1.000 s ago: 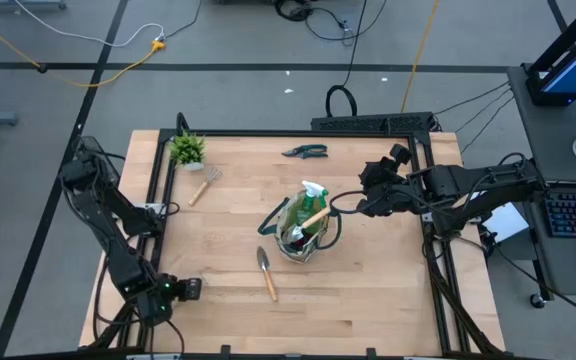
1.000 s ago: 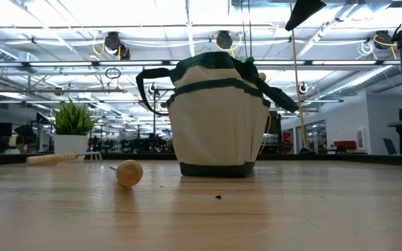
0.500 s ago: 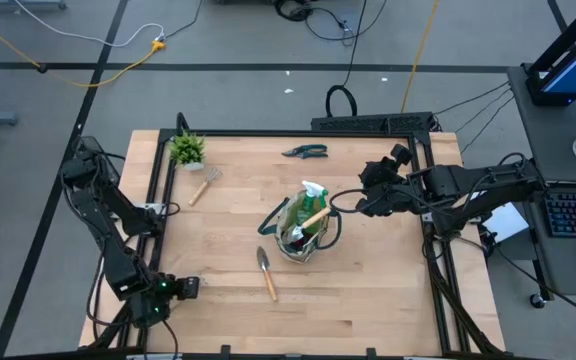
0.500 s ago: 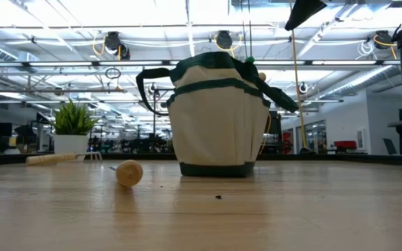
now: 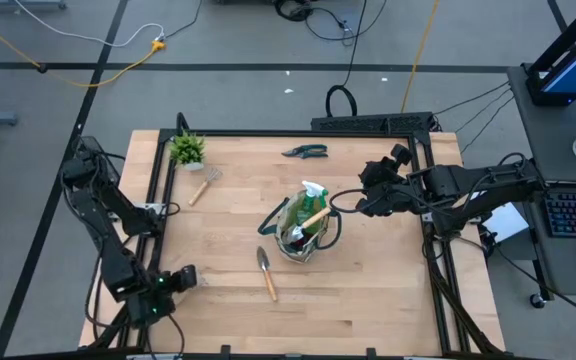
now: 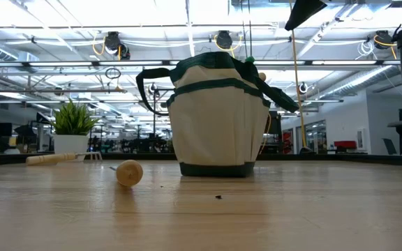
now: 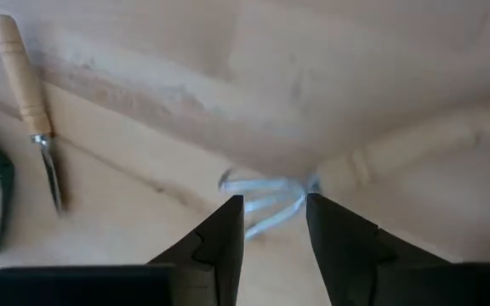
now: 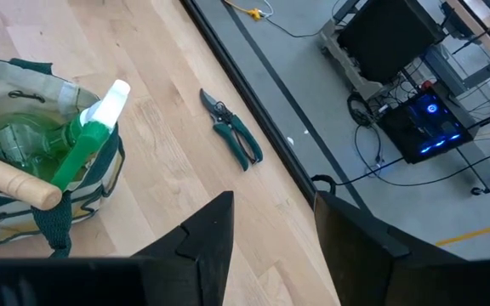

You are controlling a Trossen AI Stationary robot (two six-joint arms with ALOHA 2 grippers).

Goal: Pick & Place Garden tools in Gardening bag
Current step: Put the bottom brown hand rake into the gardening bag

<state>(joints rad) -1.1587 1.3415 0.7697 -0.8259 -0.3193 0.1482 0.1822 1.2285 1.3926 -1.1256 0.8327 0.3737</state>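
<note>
The beige gardening bag (image 5: 303,232) stands upright at mid-table with a green spray bottle (image 8: 88,136) and a wooden handle (image 8: 15,183) sticking out. A trowel (image 5: 266,272) lies flat just in front of it, a hand rake (image 5: 205,184) at the far left, and pruning shears (image 5: 305,152) near the far edge. My left gripper (image 5: 186,275) points down over the near-left corner, its fingers a little apart. A second rake's tines (image 7: 262,191) show past that gap, its handle (image 7: 407,149) running off sideways. My right gripper (image 5: 361,200) hangs open above the table, right of the bag. My left gripper (image 7: 275,204) comes from above over the second rake's tines, close to the neck (image 7: 311,182). I cannot tell whether its fingertips touch the metal or stand just above it.
A small potted plant (image 5: 187,148) stands at the far left corner beside the rake. A black frame rail (image 5: 268,133) runs round the wooden top. The bag's loop handle (image 5: 336,215) droops toward my right gripper. Bare wood shows right of and in front of the bag.
My left gripper has rolled at the wrist while staying over the same spot. In the high view its tip has swung slightly toward the far edge. The bag and the tools on the table have not moved.
</note>
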